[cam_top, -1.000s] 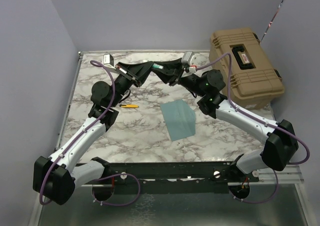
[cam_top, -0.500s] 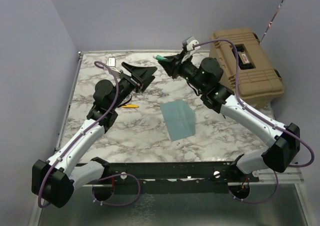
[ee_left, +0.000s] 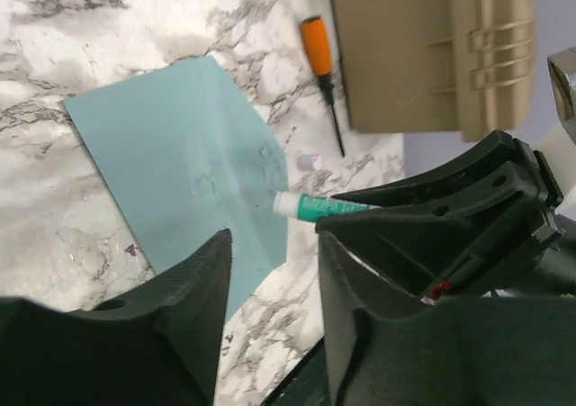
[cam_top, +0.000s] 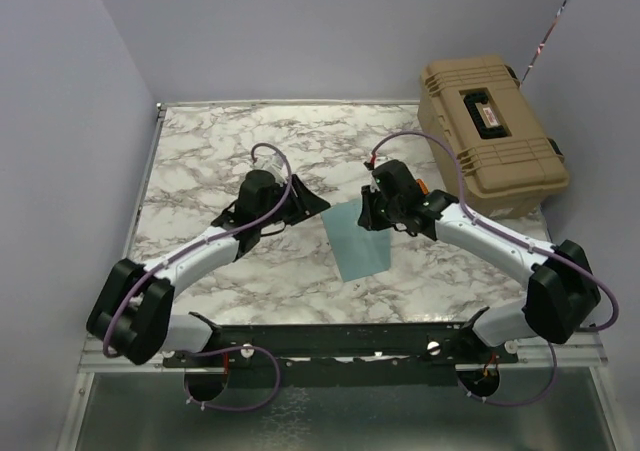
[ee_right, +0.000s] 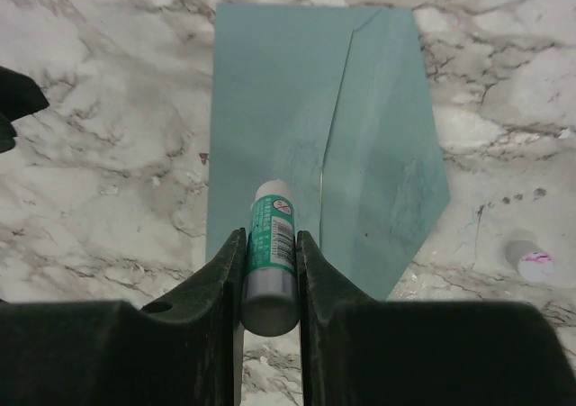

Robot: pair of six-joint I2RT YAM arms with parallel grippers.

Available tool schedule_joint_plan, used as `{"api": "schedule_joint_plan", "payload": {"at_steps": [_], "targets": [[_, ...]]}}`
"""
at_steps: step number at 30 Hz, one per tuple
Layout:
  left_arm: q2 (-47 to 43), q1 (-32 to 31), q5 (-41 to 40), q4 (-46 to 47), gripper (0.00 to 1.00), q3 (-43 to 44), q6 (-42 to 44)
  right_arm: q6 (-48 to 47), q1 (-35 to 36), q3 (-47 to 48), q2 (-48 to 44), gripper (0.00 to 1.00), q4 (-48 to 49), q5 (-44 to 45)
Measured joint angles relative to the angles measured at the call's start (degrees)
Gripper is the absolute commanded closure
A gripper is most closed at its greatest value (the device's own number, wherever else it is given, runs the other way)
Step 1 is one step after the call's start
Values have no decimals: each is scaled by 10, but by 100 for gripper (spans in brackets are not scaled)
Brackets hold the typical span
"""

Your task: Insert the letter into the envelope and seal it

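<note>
Plain grey walls close in a marble worktop (cam_top: 200, 151). The envelope (cam_top: 357, 236) lies flat at mid-worktop, nearer the near edge. My right pincer (ee_right: 270, 235) clamps a glue stick (ee_right: 270, 257), its tip by the flap crease, presumably for sealing. My left pincer (ee_left: 272, 239) gapes empty alongside. I can't see the letter.

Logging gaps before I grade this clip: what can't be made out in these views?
- Letter: no view shows it; whether it lies inside the opaque envelope cannot be told.
- Glue stick label, right wrist view: too small to read.
- Envelope's near edge, right wrist view: covered by the right gripper.
</note>
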Motion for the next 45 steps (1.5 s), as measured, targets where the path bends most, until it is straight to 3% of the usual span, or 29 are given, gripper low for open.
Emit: {"api": "schedule_joint_plan", "payload": {"at_steps": [11,22,45], "targets": [[223,-64,3,12,86,92,59,21,1,-12,95,99,1,-27],[296,-72,-4,23,100,110,60,18,2,-12,138,99,35,-14],[344,-80,-38,-16,100,141,42,-3,16,-14,151,99,76,36]]}}
